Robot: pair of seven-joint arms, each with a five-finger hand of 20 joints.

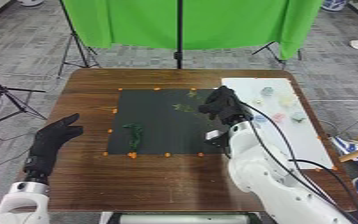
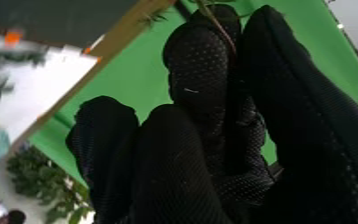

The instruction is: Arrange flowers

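In the head view my right hand (image 1: 218,104) is above the right part of the dark mat (image 1: 162,120), pinching a thin stem. Yellowish-green sprigs (image 1: 184,107) show at its left. The right wrist view has the brown stem (image 2: 213,24) held between the fingertips of my right hand (image 2: 198,75), with a bit of greenery (image 2: 153,19) beside it. A dark green bunch (image 1: 135,136) lies on the mat's left part. My left hand (image 1: 58,131) is open, over the table's left edge, apart from the flowers.
A white sheet (image 1: 310,142) at the right bears several pale flowers, among them a pink one (image 1: 277,117) and a bluish one (image 1: 267,91). Orange marks line the mat. Behind the brown table (image 1: 158,187) hangs a green cloth (image 1: 140,25), with tripods nearby.
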